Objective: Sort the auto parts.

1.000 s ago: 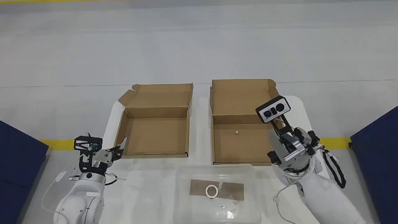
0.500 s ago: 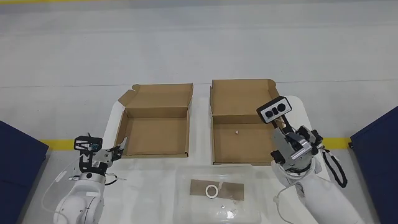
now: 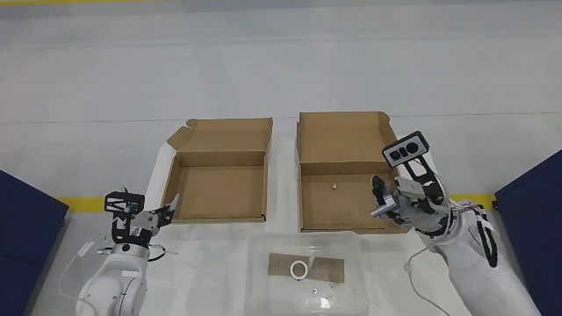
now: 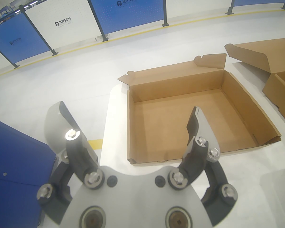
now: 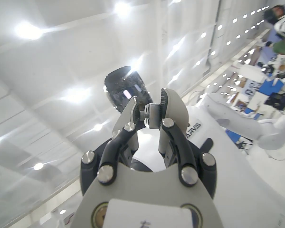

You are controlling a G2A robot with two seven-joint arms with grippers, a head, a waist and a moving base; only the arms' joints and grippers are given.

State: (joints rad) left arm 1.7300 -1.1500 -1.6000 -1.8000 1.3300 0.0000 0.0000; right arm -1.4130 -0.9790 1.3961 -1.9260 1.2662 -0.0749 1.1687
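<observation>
My right gripper (image 5: 147, 105) points up at the ceiling, shut on a small silver metal part (image 5: 150, 119) that looks like a block with a bolt. In the top view the right gripper (image 3: 381, 200) hovers over the right edge of the right cardboard box (image 3: 351, 209). A tiny pale part (image 3: 335, 186) lies on that box's floor. My left gripper (image 4: 128, 110) stands open with nothing in it, just short of the left cardboard box (image 4: 180, 119). From above, the left gripper (image 3: 167, 206) sits at the left box's (image 3: 219, 193) front left corner.
A clear plastic bin (image 3: 263, 263) stands at the table's front middle, holding a white ring (image 3: 299, 269), a small shiny part (image 3: 323, 300) and a cardboard piece (image 3: 329, 269). Both boxes have their lids folded back. Blue panels flank the table at both sides.
The right arm has swung to the right and its wrist has turned, still holding the metal part. The left arm has not moved.
</observation>
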